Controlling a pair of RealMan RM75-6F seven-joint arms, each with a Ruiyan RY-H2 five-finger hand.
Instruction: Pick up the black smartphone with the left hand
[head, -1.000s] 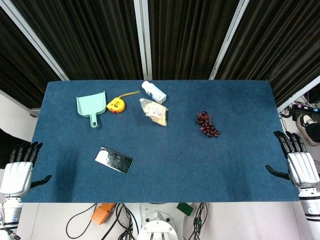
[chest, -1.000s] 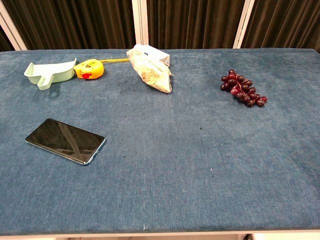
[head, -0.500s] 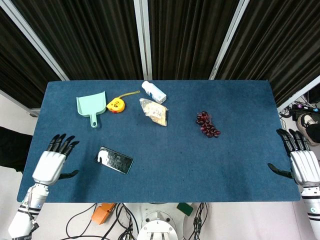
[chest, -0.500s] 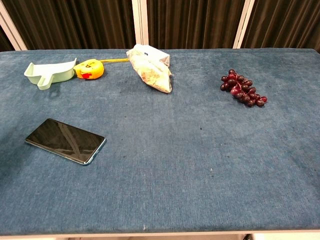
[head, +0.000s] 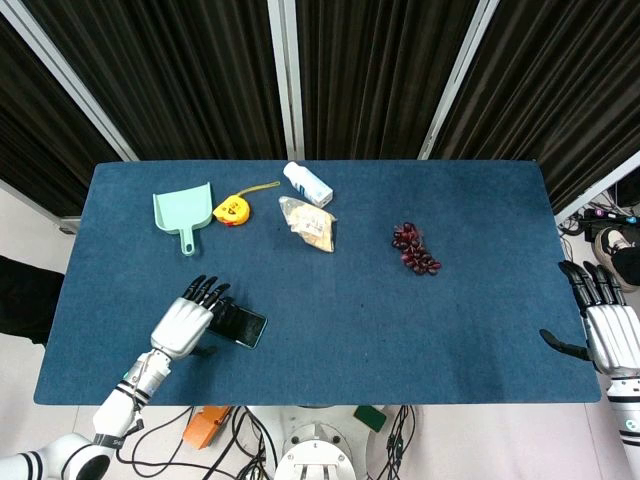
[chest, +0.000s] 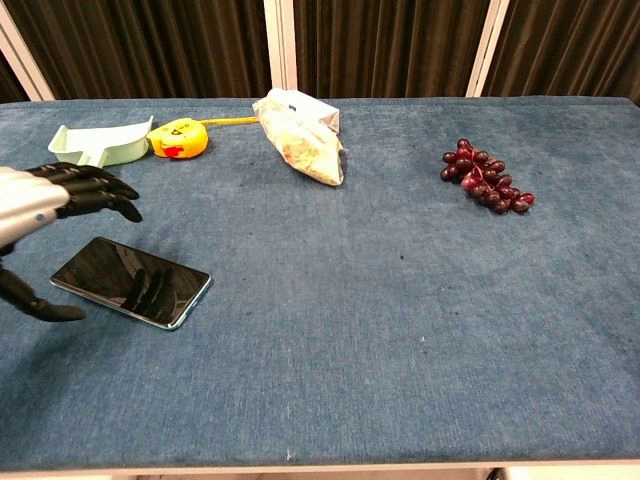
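The black smartphone (chest: 131, 282) lies flat on the blue table, near its front left; in the head view only its right end (head: 245, 325) shows past my left hand. My left hand (head: 186, 320) hovers over the phone's left part with fingers spread and thumb apart, holding nothing. In the chest view the left hand (chest: 50, 205) enters from the left edge, fingers above the phone and thumb below it. My right hand (head: 606, 325) stays open beyond the table's right edge.
At the back left lie a mint-green dustpan (head: 183, 213), a yellow tape measure (head: 231, 209), a white bottle (head: 307, 183) and a bag of snacks (head: 308, 223). A bunch of dark grapes (head: 414, 250) sits right of centre.
My left hand has moved from the table's left edge rightward and now hangs over the phone. The right hand has barely shifted. The phone has not moved.
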